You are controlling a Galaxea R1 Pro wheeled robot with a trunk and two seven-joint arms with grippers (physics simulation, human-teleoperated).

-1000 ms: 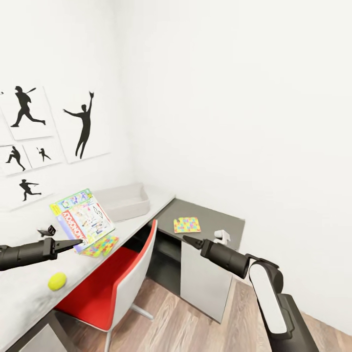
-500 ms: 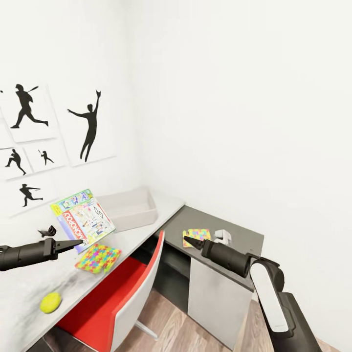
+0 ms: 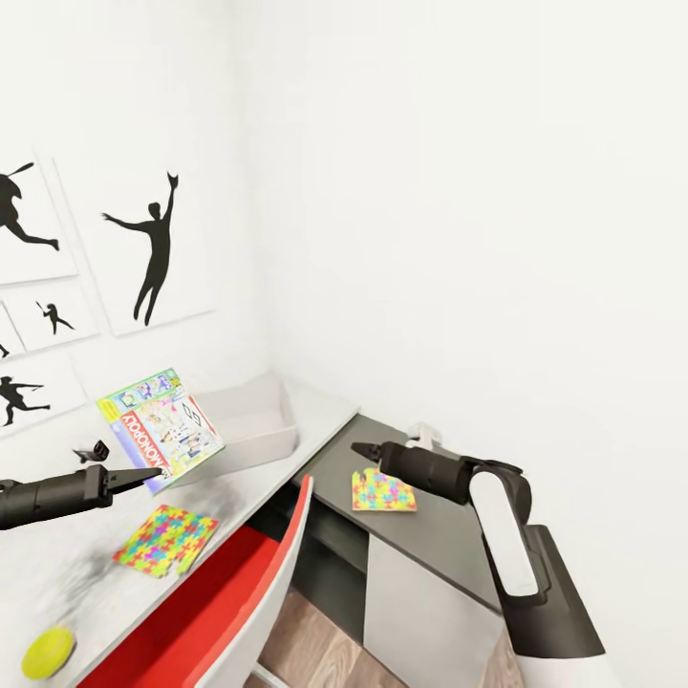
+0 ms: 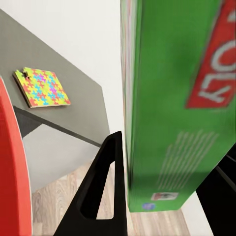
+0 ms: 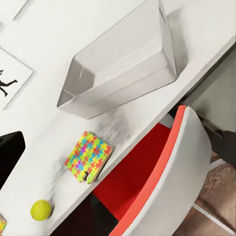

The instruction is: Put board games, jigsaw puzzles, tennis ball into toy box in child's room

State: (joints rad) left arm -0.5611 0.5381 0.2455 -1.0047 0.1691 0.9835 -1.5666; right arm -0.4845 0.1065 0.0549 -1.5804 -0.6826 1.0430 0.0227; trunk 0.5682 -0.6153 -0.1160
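Left tool (image 3: 153, 473) grips the tilted board game (image 3: 161, 429), long axis toward toy box (image 3: 250, 421).

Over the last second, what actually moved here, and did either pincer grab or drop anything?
Mostly the camera moved: the whole view swung and closed in on the table. The right pincer now reaches over the dark section, above the jigsaw puzzle there. Nothing was grabbed or dropped. The left pincer still holds the board game; the toy box, near puzzle and tennis ball stayed put.

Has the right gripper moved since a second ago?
Yes. It was short of the puzzle on the dark desk; now the right gripper reaches past it, toward the toy box.
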